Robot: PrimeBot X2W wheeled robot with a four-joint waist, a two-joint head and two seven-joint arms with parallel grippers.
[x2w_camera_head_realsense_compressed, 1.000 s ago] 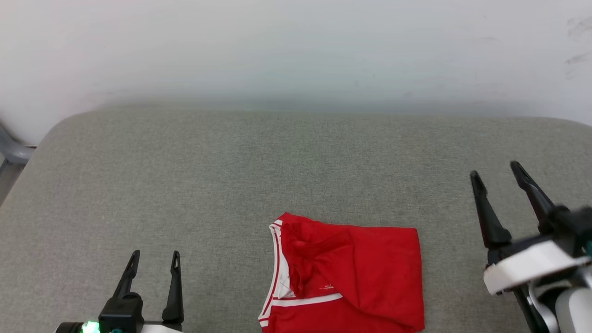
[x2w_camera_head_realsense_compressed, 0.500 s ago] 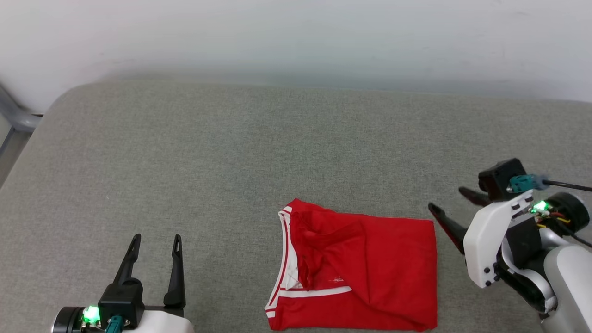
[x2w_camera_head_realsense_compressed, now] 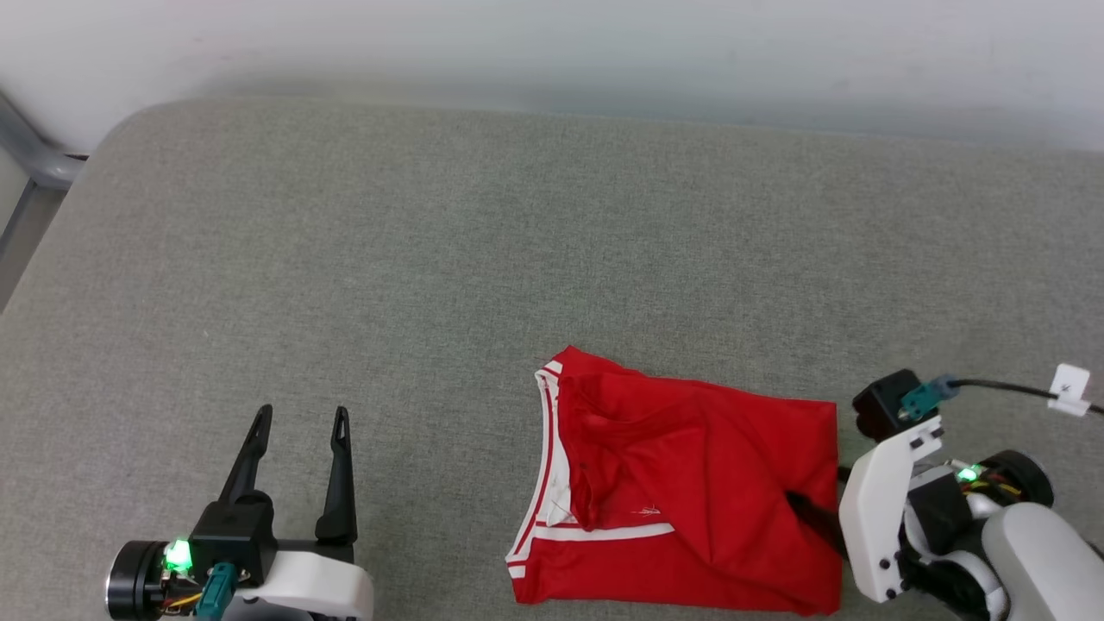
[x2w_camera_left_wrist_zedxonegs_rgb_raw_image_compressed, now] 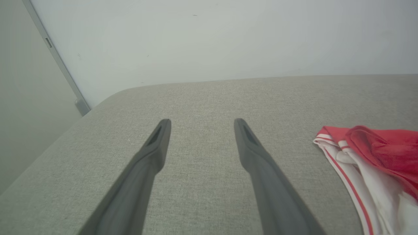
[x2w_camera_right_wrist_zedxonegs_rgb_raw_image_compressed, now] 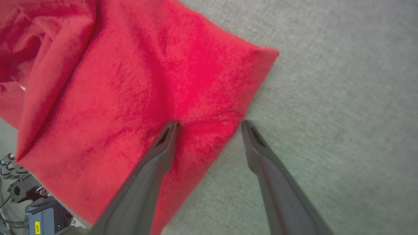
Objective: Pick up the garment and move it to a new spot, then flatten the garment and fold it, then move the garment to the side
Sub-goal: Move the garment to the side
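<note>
My right hand (x2w_camera_right_wrist_zedxonegs_rgb_raw_image_compressed: 209,124) was up and clear at the far right a second ago; I've now swung it down to the shirt (x2w_camera_head_realsense_compressed: 690,483), spread wide and holding nothing, with one finger on the red cloth and the other on the pad (x2w_camera_head_realsense_compressed: 431,259) just off its right edge. The shirt lies folded near me, right of centre, so I judge I'm set to pinch that edge and move it aside; my left hand (x2w_camera_head_realsense_compressed: 302,414) sits wide and empty, well apart
</note>
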